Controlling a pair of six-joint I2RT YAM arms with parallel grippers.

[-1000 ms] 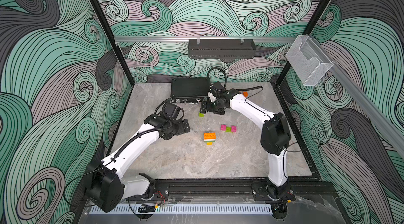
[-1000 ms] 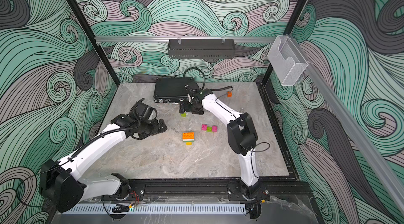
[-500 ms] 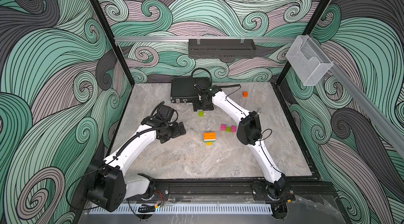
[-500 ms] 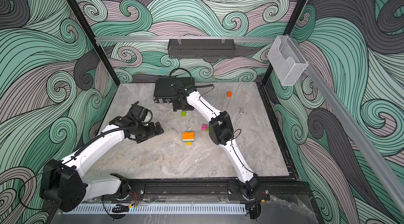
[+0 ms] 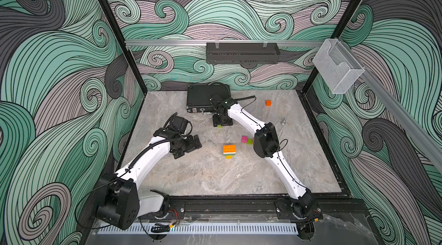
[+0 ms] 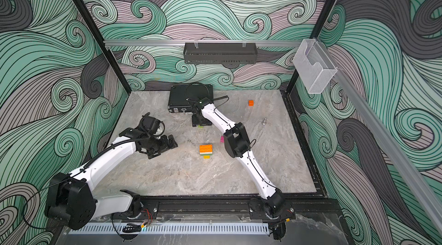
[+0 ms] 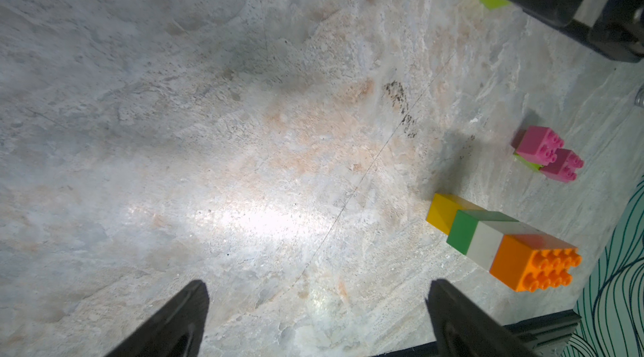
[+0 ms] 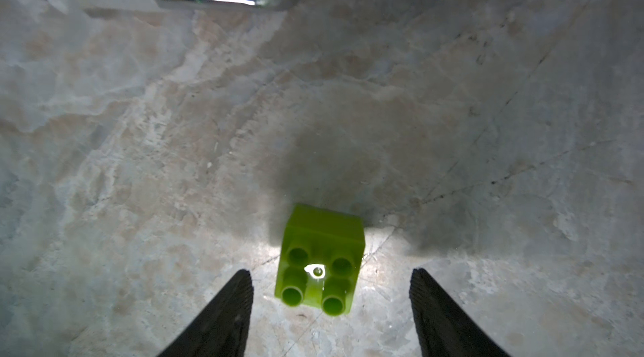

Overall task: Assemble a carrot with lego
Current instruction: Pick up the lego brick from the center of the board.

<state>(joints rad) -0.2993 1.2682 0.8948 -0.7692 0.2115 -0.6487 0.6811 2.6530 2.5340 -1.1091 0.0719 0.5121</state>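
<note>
Carrot [image 5: 229, 151] isn't finished. It stands mid-table, yellow tip down, then dark green, white, and orange on top with studs up. Neither arm touches it.

Pink pair [image 7: 547, 154], two pink bricks sitting on a lime one, is near the carrot on its right and slightly further back, not joined to it. In both top views your right arm's elbow hides part of it.

Lime brick [image 8: 320, 264] sits on the table [image 5: 215, 179] further back, just in front of the case [image 5: 197, 96]. Your right gripper [image 8: 331, 272] is down over it with fingers [image 8: 226, 317] on either side. The brick is nearer one finger, and the wrist view shows a gap on both sides. So the jaws are parted and nothing is gripped. In both top views the gripper covers most of the brick and only a lime edge shows.

Orange cube [image 5: 268, 103] is alone at the back right, well apart from the other bricks. A small metal bit [image 5: 283, 121] lies on the table in front of the cube, to the right of the right arm.

Your left gripper [image 7: 313, 303] is spread wide with nothing between its fingers and bare table beneath. It's left of the carrot, well apart.
</note>
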